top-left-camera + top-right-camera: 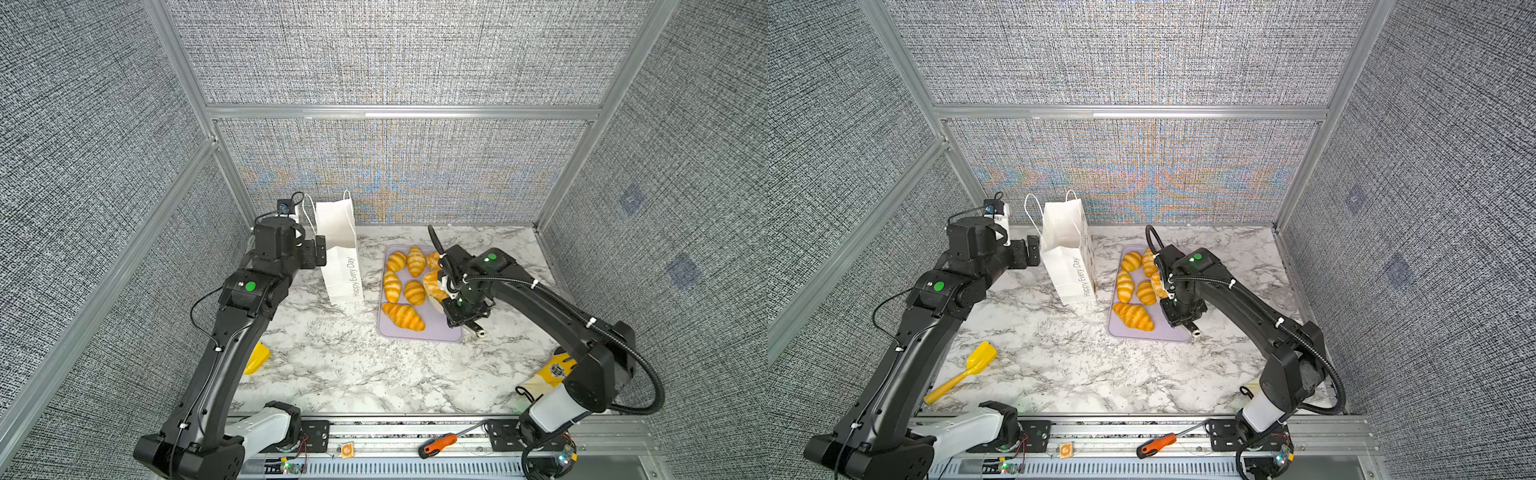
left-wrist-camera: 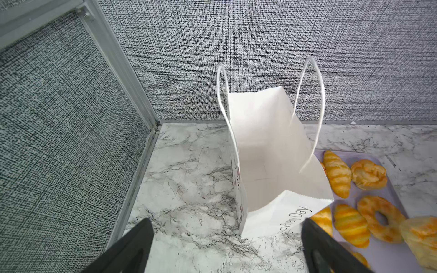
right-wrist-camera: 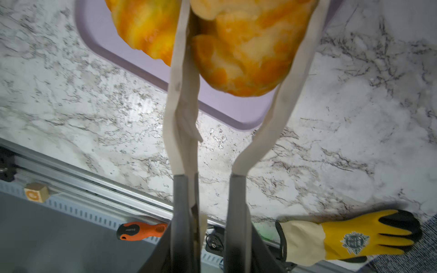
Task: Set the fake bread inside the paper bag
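Several pieces of fake bread (image 1: pixel 403 316) on the lilac tray (image 1: pixel 436 332), lying close together in both top views: glossy, golden-yellow, crossed by brown-orange stripes, mostly plump croissants with tapered ends. Among them in the left wrist view, a ring (image 2: pixel 380 218) with a hole through its middle and a knotted, twisted bun (image 2: pixel 369 174) towards the tray's far end.

One more twisted piece (image 3: pixel 248 47) above the tray, near the corner closest to the right arm's base. Lumpy, with pale yellow folds between deep orange ones. Wedged between the pale fingers (image 3: pixel 176 82) of the right gripper (image 3: pixel 248 14), clamped from both sides. Cannot tell whether raised clear of the tray's floor or resting on it.

Just beside the tray's long edge, on the side away from the right arm, the paper bag (image 1: pixel 341 266): tall, white, upright on the marble table (image 1: pixel 332 374). Mouth open, thin cord handles standing up, grey "Happy Every Day" running down one side, white inside.

Beyond the bag from the tray, the left gripper (image 2: pixel 225 221), just beside the bag, jaws spread wide and gripping nothing.
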